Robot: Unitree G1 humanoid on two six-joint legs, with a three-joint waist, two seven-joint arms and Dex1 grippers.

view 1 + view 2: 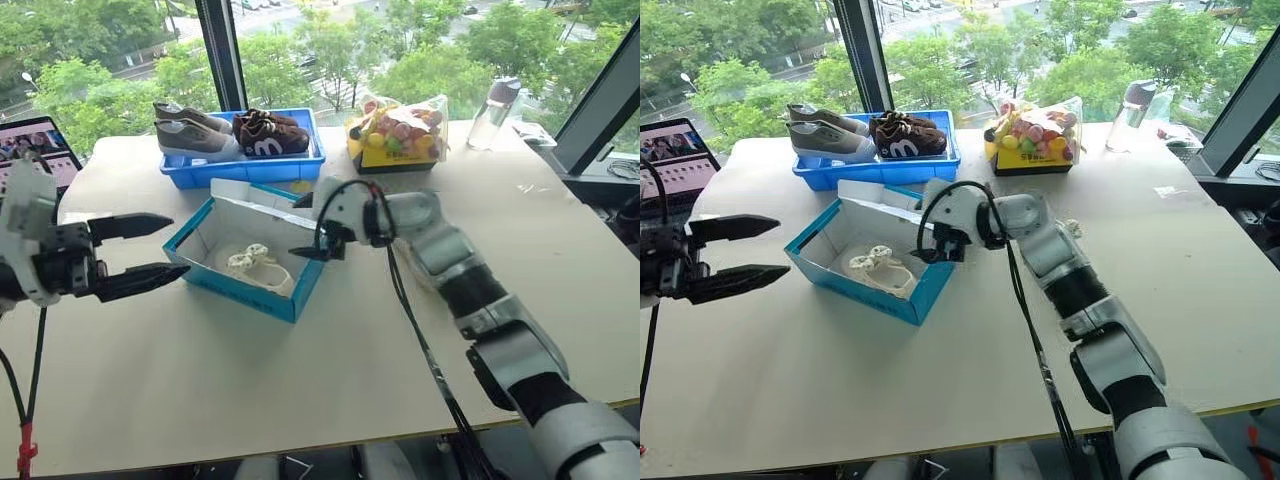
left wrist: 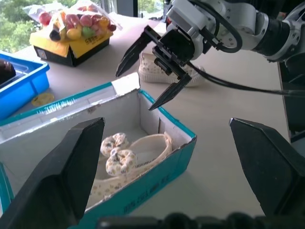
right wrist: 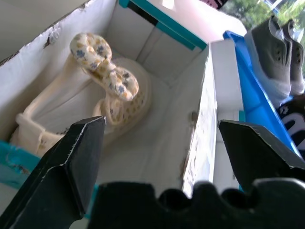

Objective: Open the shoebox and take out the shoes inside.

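Note:
The shoebox, bright blue outside and white inside, stands open in the middle of the table with its lid folded back on the far side. One cream-white shoe with a bow strap lies inside it, also seen in the right wrist view as the shoe. A second cream shoe rests on the table behind the right arm. My right gripper hangs open over the box's right edge, pointing into it, holding nothing. My left gripper is open and empty just left of the box.
Behind the box, a blue plastic tray holds a grey pair and a brown pair of shoes. A yellow box topped with a bag of colourful sweets and a bottle stand at the back right. A laptop sits far left.

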